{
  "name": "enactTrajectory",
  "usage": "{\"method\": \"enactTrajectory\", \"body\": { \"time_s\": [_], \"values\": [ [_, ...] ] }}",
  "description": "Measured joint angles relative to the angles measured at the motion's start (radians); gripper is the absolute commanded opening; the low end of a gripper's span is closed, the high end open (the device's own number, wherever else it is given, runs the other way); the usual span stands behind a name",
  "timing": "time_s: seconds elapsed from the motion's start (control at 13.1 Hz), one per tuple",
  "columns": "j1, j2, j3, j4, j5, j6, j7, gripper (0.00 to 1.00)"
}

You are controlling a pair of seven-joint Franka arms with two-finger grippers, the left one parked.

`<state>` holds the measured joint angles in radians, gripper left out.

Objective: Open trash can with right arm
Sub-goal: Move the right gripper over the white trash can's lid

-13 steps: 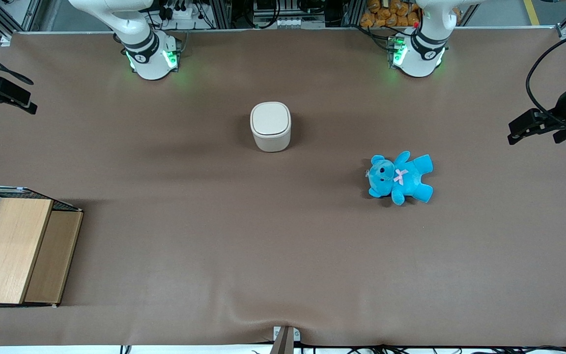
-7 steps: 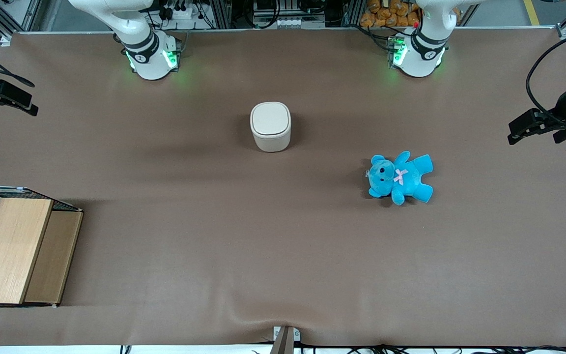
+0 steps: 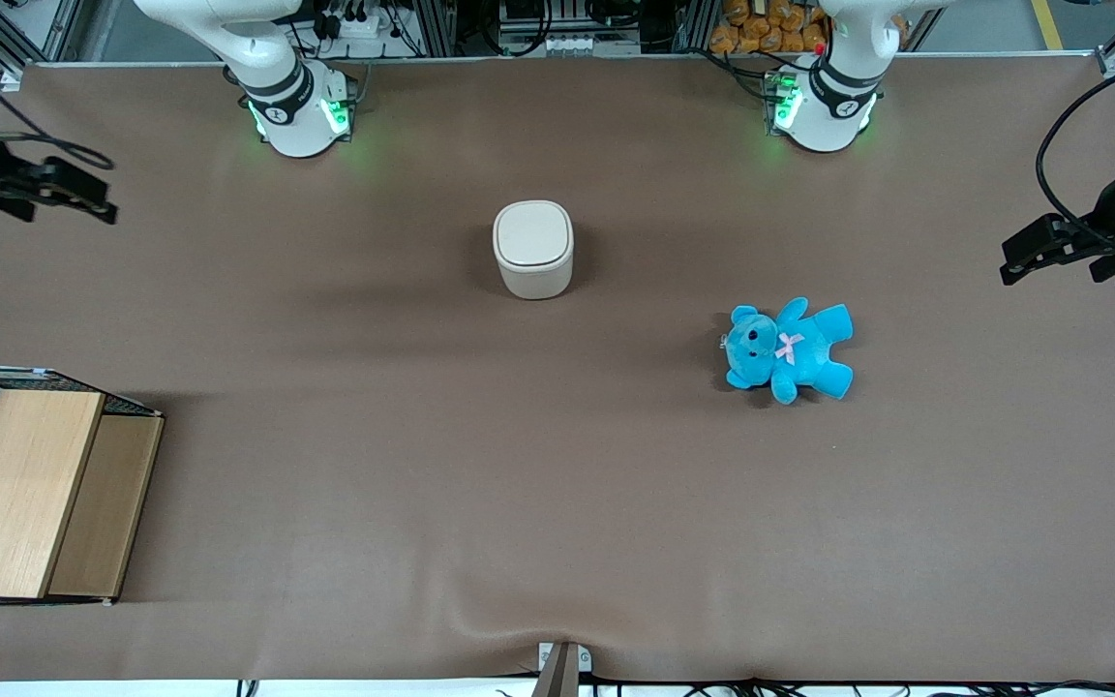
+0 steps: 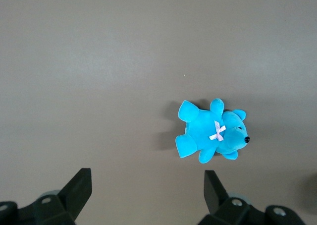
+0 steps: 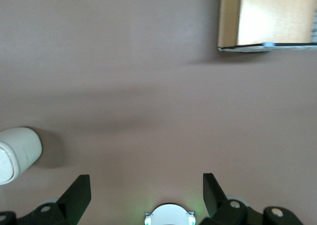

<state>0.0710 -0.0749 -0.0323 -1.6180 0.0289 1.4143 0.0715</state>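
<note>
The trash can is a small cream-white bin standing upright mid-table with its flat lid shut. It also shows in the right wrist view. My right arm's black gripper hangs above the table toward the working arm's end, well apart from the trash can. In the right wrist view the gripper is open and empty, its fingers wide apart over bare brown mat, with nothing between them.
A blue teddy lies toward the parked arm's end, nearer the front camera than the trash can; it also shows in the left wrist view. A wooden box with wire mesh sits at the working arm's end, also seen by the right wrist.
My right gripper has swung in from the table's edge toward the trash can. The trash can and teddy have not moved.
</note>
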Motion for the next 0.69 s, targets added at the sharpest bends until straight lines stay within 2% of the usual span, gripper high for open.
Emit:
{"method": "enactTrajectory", "body": {
  "time_s": [0.31, 0.38, 0.69],
  "values": [
    [0.023, 0.018, 0.099, -0.001, 0.061, -0.005, 0.164, 0.97],
    [0.027, 0.027, 0.133, -0.001, 0.066, -0.004, 0.208, 0.71],
    [0.034, 0.086, 0.250, -0.001, 0.073, 0.027, 0.370, 0.21]
  ]
}}
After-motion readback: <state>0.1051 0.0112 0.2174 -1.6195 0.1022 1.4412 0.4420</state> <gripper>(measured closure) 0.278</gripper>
